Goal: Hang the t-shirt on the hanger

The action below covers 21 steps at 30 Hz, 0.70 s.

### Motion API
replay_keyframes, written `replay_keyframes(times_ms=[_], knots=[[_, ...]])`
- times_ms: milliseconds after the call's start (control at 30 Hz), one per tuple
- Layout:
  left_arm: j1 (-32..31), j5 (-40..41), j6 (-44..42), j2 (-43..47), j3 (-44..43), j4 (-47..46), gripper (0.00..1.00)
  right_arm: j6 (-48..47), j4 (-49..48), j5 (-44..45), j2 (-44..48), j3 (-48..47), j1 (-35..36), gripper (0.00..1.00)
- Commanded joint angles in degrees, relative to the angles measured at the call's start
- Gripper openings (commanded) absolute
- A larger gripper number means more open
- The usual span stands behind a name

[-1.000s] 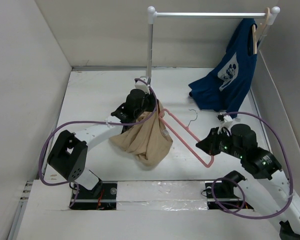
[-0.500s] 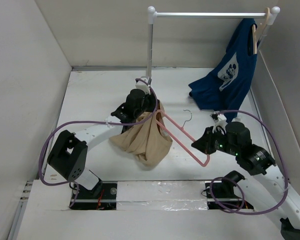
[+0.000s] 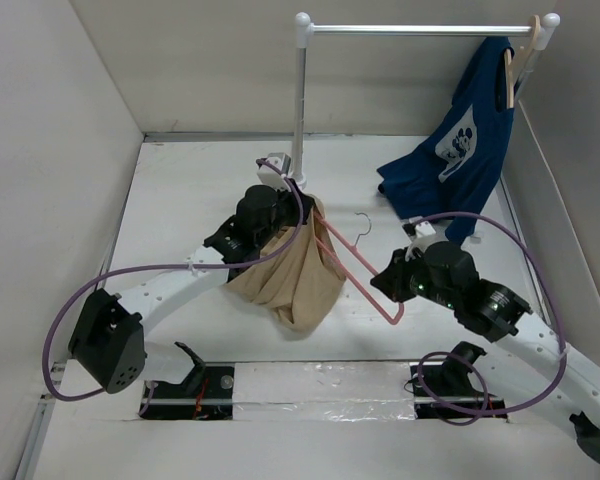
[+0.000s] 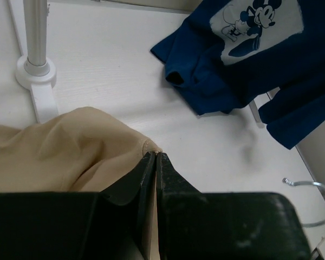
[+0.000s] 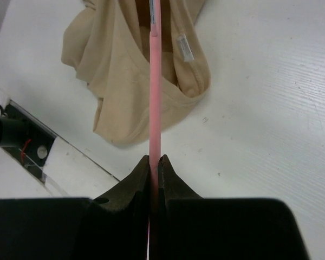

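Note:
The tan t-shirt hangs bunched from my left gripper, which is shut on a pinch of its fabric above the table. The thin pink hanger slants from the shirt down to my right gripper, which is shut on its bar. The hanger's far end goes into the shirt's neck opening. Its metal hook sticks up to the right of the shirt.
A dark blue t-shirt with a white print hangs from a wooden hanger on the white clothes rail at back right, its lower part on the table. The rail's post and foot stand just behind my left gripper. White walls enclose the table.
My right gripper has moved left and back with the pink hanger, pushing its far end further into the shirt. The left arm's base link has swung left; the shirt stays lifted.

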<state>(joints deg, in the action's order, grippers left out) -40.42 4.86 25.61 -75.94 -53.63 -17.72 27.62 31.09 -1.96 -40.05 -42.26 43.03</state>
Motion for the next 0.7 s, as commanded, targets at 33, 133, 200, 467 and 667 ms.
replay_keyframes(times_ms=[33, 133, 200, 467, 667], knots=[[-0.01, 3.74, -0.64, 1.76, -1.39, -0.4, 0.0, 1.21, -1.56, 11.26, -3.0, -5.28, 8.55, 0.0], [-0.01, 2.97, -0.91, 2.73, -1.04, -1.35, 0.0, 2.79, 0.02, 18.02, -4.68, -6.17, 13.73, 0.0], [-0.01, 0.24, -0.29, 2.9, -0.87, -1.97, 0.0, 2.97, -1.73, 20.93, -4.68, -5.2, 14.37, 0.0], [-0.01, -3.72, 2.17, 8.7, 0.98, 0.22, 0.0, 0.51, -19.55, 21.47, -7.93, -2.48, 11.2, 0.0], [-0.01, -6.86, 1.99, 14.76, -0.16, 1.99, 0.0, 0.33, -33.43, 19.37, -14.16, -3.53, 10.68, 0.0]])
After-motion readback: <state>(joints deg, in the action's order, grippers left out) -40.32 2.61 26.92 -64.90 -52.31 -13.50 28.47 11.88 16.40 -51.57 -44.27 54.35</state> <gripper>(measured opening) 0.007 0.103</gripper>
